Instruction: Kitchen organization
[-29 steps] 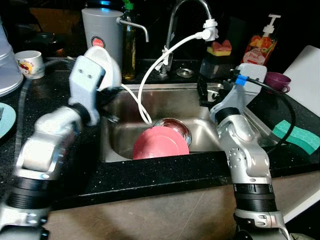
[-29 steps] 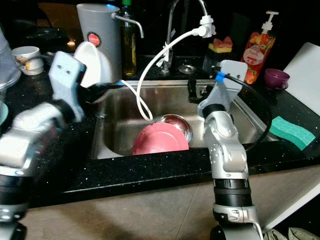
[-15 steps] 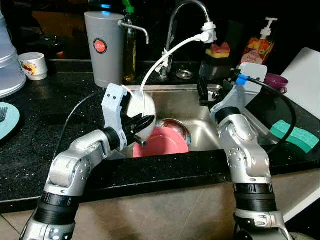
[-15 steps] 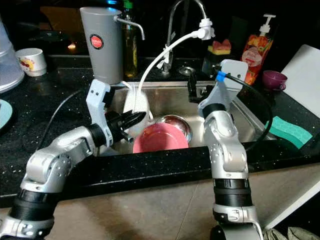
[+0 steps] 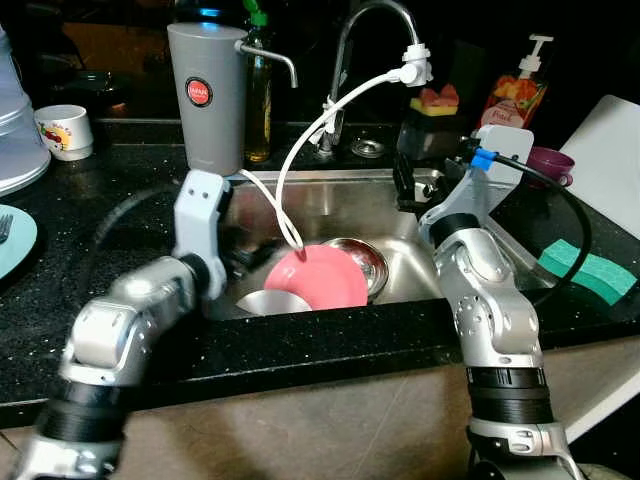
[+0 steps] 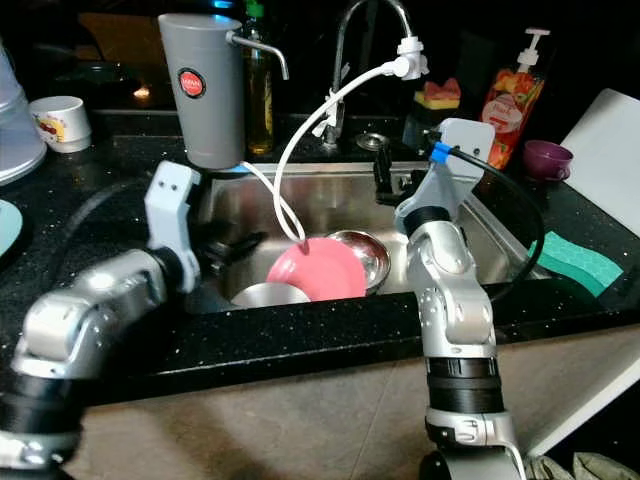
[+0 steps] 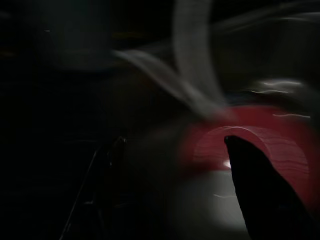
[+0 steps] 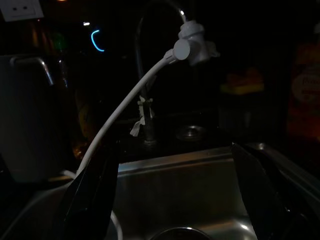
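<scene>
While the left end effector [image 6: 235, 248] sits low at the sink's left wall, fingers spread wide and holding nothing, a white bowl [image 6: 268, 294] lies on the sink [image 6: 340, 205] floor just below it, smooth and pale. Beside the bowl, a pink plate [image 6: 318, 270] leans against a steel bowl [image 6: 362, 256]. Above the sink's right rim, the right end effector [image 6: 390, 186] is spread wide, empty, facing the faucet [image 8: 192, 37] and its white hose [image 6: 310, 130].

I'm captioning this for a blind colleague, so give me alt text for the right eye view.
A steel sink holds a pink plate leaning on a metal bowl, with a white dish lying beside it. The left gripper reaches into the sink at the white dish; the right gripper hovers open under the faucet.
</scene>
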{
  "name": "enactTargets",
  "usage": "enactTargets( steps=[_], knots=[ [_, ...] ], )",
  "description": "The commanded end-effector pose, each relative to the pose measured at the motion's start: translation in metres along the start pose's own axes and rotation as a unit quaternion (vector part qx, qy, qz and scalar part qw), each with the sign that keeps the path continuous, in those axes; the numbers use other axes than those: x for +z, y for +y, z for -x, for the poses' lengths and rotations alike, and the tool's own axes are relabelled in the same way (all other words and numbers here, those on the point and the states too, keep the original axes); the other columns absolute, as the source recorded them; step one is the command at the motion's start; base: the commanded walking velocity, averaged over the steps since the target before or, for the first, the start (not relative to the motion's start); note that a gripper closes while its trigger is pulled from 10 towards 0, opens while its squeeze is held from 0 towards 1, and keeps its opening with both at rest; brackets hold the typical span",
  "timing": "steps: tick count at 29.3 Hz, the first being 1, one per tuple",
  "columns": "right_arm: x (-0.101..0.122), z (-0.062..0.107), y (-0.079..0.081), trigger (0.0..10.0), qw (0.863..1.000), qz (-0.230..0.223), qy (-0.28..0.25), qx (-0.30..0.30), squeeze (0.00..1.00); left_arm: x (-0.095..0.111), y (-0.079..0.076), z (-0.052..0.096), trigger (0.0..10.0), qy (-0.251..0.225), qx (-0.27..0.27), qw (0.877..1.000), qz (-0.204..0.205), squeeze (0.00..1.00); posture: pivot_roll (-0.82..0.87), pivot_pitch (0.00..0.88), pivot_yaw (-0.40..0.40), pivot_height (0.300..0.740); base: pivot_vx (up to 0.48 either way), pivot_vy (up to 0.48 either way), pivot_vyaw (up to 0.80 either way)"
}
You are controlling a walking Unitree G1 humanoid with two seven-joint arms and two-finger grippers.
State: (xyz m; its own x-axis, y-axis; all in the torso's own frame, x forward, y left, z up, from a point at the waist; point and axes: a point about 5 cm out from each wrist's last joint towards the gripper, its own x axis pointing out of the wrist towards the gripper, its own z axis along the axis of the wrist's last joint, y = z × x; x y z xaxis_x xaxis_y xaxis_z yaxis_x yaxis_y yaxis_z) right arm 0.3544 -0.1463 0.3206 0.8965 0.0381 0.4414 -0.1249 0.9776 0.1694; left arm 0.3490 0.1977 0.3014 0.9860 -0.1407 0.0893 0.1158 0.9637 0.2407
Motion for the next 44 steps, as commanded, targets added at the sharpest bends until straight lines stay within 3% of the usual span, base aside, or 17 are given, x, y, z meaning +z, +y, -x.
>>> enactTargets(
  steps=[1,3,4,5,6,7,9,12,19,23,24,28,35,38,40,41,44],
  knots=[
    [0.0,0.002,-0.002,10.0,1.0,-0.001,-0.003,-0.002,0.0,0.001,0.029,0.003,10.0,0.01,0.095,0.995,-0.029,0.0,0.11,0.138,-0.085,0.74,0.0,0.0,0.0],
    [-0.001,0.002,-0.001,10.0,1.0,-0.003,-0.002,-0.001,0.0,0.004,0.058,0.011,10.0,0.016,0.164,0.986,-0.019,0.0,0.12,0.145,-0.085,0.74,0.0,0.0,0.0],
    [-0.001,0.002,-0.001,10.0,1.0,-0.003,-0.002,-0.001,0.0,0.004,0.058,0.011,10.0,0.016,0.164,0.986,-0.019,0.0,0.12,0.145,-0.085,0.74,0.0,0.0,0.0],
    [-0.002,0.002,0.001,10.0,1.0,-0.006,-0.001,0.0,0.0,0.003,0.077,0.021,10.0,0.026,0.213,0.977,-0.008,0.0,0.13,0.15,-0.086,0.74,0.0,0.0,0.0],
    [-0.002,0.002,0.001,10.0,1.0,-0.006,-0.001,0.0,0.0,0.003,0.077,0.021,10.0,0.026,0.213,0.977,-0.008,0.0,0.13,0.15,-0.086,0.74,0.0,0.0,0.0],
    [-0.002,0.002,0.001,10.0,1.0,-0.007,0.001,0.002,0.0,-0.004,0.091,0.03,10.0,0.047,0.254,0.966,0.004,0.0,0.13,0.15,-0.086,0.74,0.0,0.0,0.0],
    [-0.003,0.002,0.001,10.0,1.0,-0.007,0.001,0.003,0.0,-0.008,0.094,0.033,10.0,0.058,0.264,0.963,-0.001,0.0,0.13,0.15,-0.086,0.74,0.0,0.0,0.0],
    [-0.003,0.002,0.001,10.0,1.0,-0.006,0.003,0.004,0.0,-0.023,0.099,0.043,10.0,0.105,0.262,0.957,-0.073,0.0,0.13,0.153,-0.086,0.74,0.0,0.0,0.0],
    [-0.005,0.002,0.0,10.0,1.0,-0.006,0.005,0.002,0.0,-0.037,0.111,0.055,10.0,0.134,0.299,0.944,-0.052,0.0,0.14,0.156,-0.084,0.74,0.0,0.0,0.0],
    [-0.006,0.002,0.001,10.0,1.0,-0.007,0.006,0.004,0.0,-0.043,0.114,0.058,10.0,0.145,0.301,0.937,-0.1,0.0,0.14,0.152,-0.086,0.74,0.0,0.0,0.0],
    [-0.006,0.002,0.001,10.0,1.0,-0.007,0.006,0.004,0.0,-0.042,0.112,0.057,10.0,0.14,0.295,0.936,-0.134,0.0,0.14,0.152,-0.086,0.74,0.0,0.0,0.0],
    [-0.004,0.001,0.0,10.0,1.0,-0.005,0.004,0.004,0.0,-0.033,0.089,0.046,10.0,0.089,0.238,0.953,-0.163,0.0,0.13,0.149,-0.087,0.74,0.0,0.0,0.0],
    [-0.004,0.003,-0.002,10.0,1.0,0.005,0.002,0.002,0.0,-0.014,0.07,0.042,10.0,0.016,0.208,0.952,-0.224,0.0,0.12,0.147,-0.087,0.74,0.0,0.0,0.0],
    [-0.005,0.004,-0.002,10.0,1.0,0.008,0.002,0.002,0.0,-0.011,0.067,0.042,10.0,0.005,0.202,0.952,-0.229,0.0,0.12,0.147,-0.087,0.74,0.0,0.0,0.0],
    [-0.009,0.011,0.0,10.0,1.0,0.024,0.002,0.005,0.0,0.001,0.044,0.046,10.0,-0.067,0.164,0.96,-0.217,0.0,0.12,0.147,-0.093,0.74,0.0,0.0,0.0],
    [-0.009,0.011,0.0,10.0,1.0,0.024,0.002,0.005,0.0,0.001,0.044,0.046,10.0,-0.067,0.164,0.96,-0.217,0.0,0.12,0.147,-0.093,0.74,0.0,0.0,0.0],
    [-0.011,0.022,0.003,10.0,0.999,0.039,-0.003,0.006,0.0,0.011,0.009,0.054,10.0,-0.134,0.105,0.972,-0.162,0.0,0.12,0.147,-0.094,0.74,0.0,0.0,0.0]
  ],
)
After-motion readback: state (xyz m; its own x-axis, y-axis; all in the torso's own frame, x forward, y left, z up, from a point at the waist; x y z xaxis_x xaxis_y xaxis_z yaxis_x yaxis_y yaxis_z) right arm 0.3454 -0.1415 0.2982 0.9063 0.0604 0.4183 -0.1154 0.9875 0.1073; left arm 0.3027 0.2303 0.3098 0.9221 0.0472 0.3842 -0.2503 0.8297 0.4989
